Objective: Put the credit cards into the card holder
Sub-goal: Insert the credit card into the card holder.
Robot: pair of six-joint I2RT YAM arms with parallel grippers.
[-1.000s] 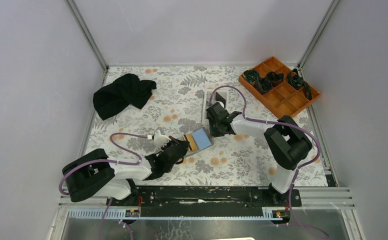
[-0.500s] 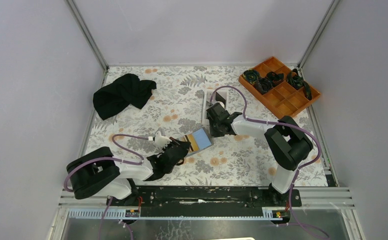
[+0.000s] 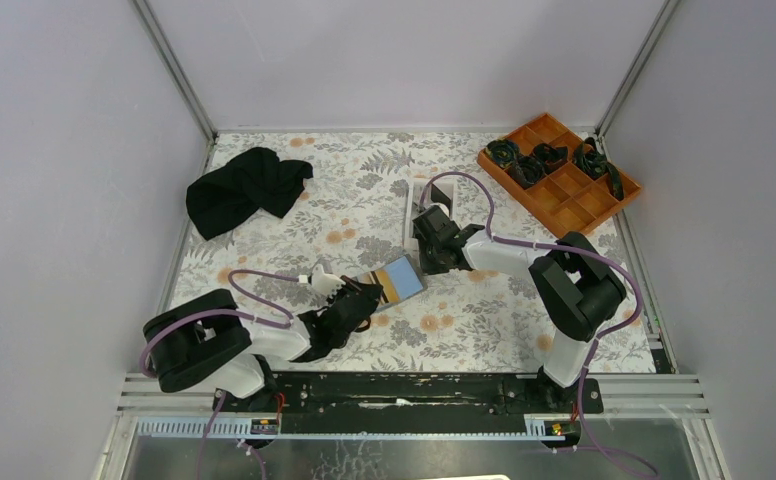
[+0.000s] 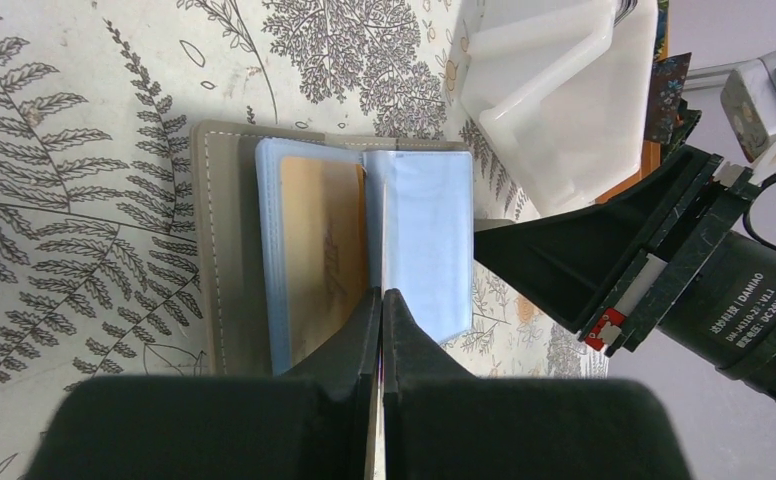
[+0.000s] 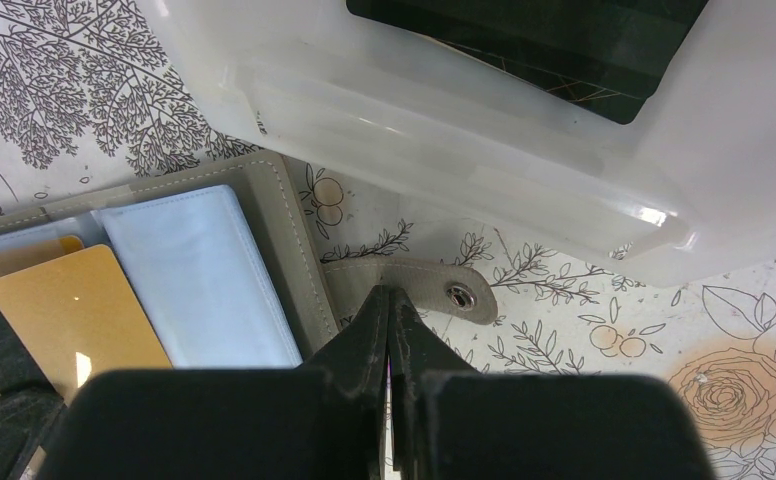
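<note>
The card holder (image 3: 404, 275) lies open on the floral table, grey outside (image 4: 209, 250) and pale blue inside. An orange-gold credit card (image 4: 319, 235) sits in its left page; the right wrist view shows another gold card (image 5: 74, 310) with a black stripe. My left gripper (image 4: 382, 293) is shut, its tips holding that striped card above the holder. My right gripper (image 5: 391, 292) is shut, its tips on the grey snap strap (image 5: 439, 285). In the top view the left gripper (image 3: 367, 296) and right gripper (image 3: 431, 264) flank the holder. Black credit cards (image 5: 534, 40) lie in the white tray (image 5: 444, 150).
The white tray (image 3: 410, 212) stands just behind the right gripper. An orange compartment tray (image 3: 576, 196) with dark items is at the back right. A black cloth (image 3: 247, 187) lies at the back left. Grey walls close in the sides.
The left arm's rear links have swung to the right and its gripper has drawn slightly toward the near edge. The holder and the right arm stay where they were.
</note>
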